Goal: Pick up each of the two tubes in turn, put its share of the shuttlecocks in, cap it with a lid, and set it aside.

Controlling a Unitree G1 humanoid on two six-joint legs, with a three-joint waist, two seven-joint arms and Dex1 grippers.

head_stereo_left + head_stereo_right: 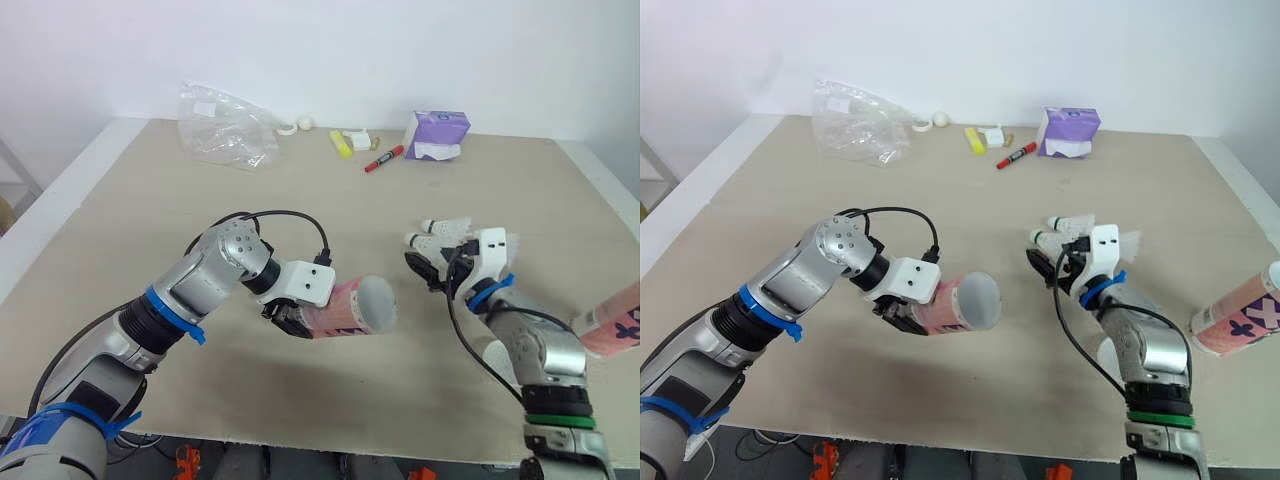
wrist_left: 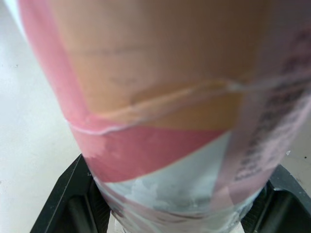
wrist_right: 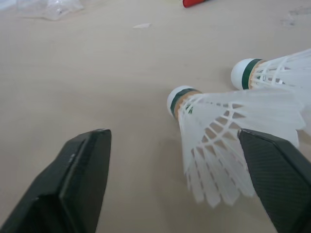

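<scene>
Centre frame, the left gripper [image 1: 293, 320] clamps a tube [image 1: 350, 308] lying crosswise, end facing right toward the shuttlecocks [image 1: 446, 228]; the right gripper [image 3: 180, 180], nearer them, gapes wide, empty.

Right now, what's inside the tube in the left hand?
Nothing visible inside. The left hand holds the tube sideways; its pale grey end faces the camera and the walls are opaque, so any contents are hidden.

Both head views look forward and down over the desk [image 1: 300, 190], sharing nearly the whole scene. The left wrist view sits tight against a pink tube [image 2: 160, 121]; the right wrist view skims low over the desk, near two shuttlecocks [image 3: 214, 141].
</scene>
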